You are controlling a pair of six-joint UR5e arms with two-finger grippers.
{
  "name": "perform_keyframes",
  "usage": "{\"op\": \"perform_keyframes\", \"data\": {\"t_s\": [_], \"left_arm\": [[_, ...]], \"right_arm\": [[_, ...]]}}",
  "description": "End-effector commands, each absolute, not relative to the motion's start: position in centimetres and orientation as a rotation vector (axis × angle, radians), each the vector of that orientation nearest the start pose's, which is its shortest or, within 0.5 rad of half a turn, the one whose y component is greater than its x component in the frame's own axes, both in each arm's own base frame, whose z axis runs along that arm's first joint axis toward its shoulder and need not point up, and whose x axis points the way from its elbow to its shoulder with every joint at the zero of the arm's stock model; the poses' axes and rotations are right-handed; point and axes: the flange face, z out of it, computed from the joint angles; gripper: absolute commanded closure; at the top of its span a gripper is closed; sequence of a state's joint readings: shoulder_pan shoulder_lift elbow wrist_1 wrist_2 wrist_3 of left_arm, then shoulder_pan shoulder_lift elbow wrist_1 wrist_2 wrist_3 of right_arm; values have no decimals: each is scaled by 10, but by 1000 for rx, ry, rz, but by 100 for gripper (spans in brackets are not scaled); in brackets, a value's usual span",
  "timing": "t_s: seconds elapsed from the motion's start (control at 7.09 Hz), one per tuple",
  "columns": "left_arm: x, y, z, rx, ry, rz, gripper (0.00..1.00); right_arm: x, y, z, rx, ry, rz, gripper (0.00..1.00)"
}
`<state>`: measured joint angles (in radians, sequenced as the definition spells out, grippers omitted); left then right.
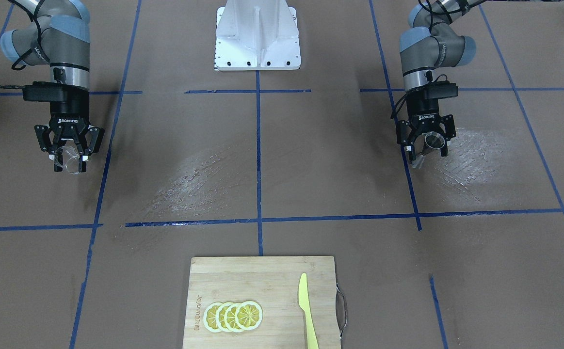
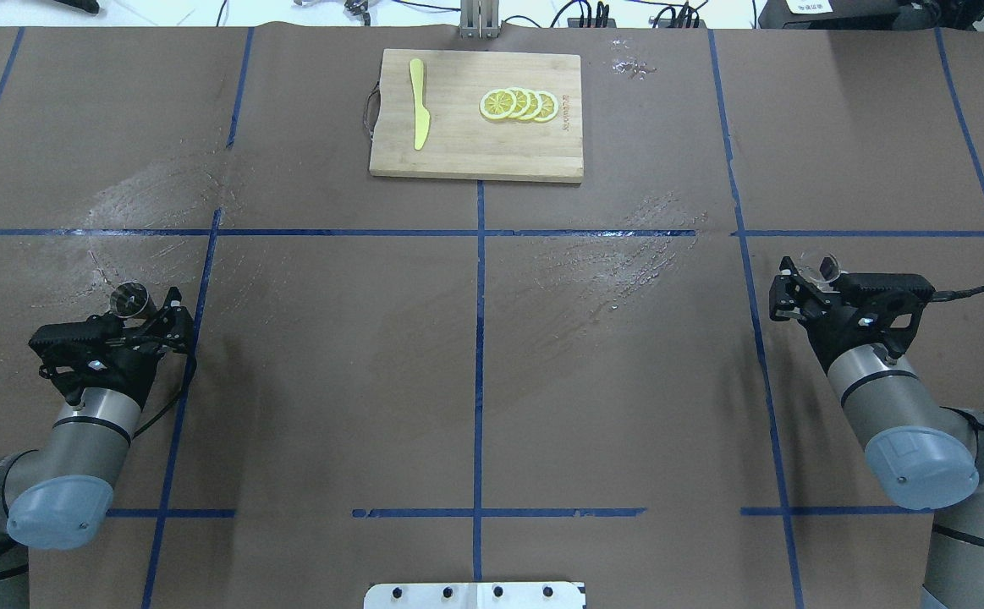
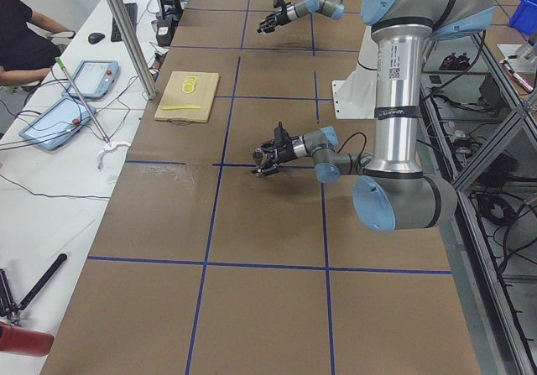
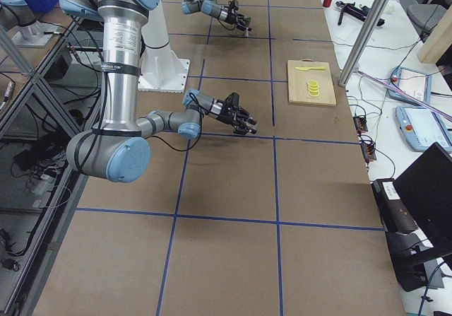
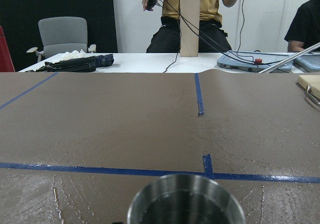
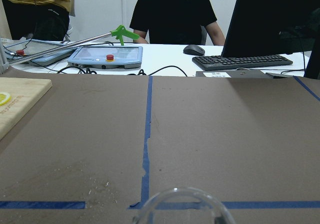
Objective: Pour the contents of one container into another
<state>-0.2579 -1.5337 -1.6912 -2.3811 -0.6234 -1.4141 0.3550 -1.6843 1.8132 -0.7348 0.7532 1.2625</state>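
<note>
Two small vessels are far apart, one held above the brown table [image 2: 475, 355] and one standing on it. In the overhead view the left gripper [image 2: 146, 311], at the left edge, has its fingers opening around the steel jigger [image 2: 129, 299]. At the right edge the right gripper [image 2: 806, 279] clamps the clear glass cup [image 2: 820, 266].

The front-facing view mirrors this, with the cup [image 1: 71, 160] at left and the jigger [image 1: 434, 140] at right. Both wrist views show only a rim at the bottom edge, so the contents are unclear.

The glass is likely light, rigid, slick and breakable. It wants a firm but gentle pinch across its walls, below the lip, with the spout kept free. The jigger is stiff, and its narrow waist seems the natural hold.

A cutting board [image 2: 475, 161] with lemon slices [image 2: 519, 104] and a yellow knife [image 2: 418, 101] lies at top centre.
</note>
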Motion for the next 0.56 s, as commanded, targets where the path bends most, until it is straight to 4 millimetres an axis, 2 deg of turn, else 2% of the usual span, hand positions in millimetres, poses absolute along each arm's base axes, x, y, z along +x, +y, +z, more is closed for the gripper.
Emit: {"op": "perform_keyframes", "data": {"t_s": [0.0, 0.14, 0.28, 0.42], "left_arm": [[417, -324, 508, 951, 655, -406, 0], [420, -321, 507, 913, 671, -377, 0], [417, -315, 496, 858, 715, -339, 0], [411, -310, 501, 849, 707, -323, 0]], "right_arm": [[-354, -350, 491, 1006, -621, 440, 100], [-355, -349, 493, 1003, -621, 441, 100], [-356, -349, 492, 1004, -622, 441, 100], [-356, -348, 493, 1002, -623, 443, 100]]}}
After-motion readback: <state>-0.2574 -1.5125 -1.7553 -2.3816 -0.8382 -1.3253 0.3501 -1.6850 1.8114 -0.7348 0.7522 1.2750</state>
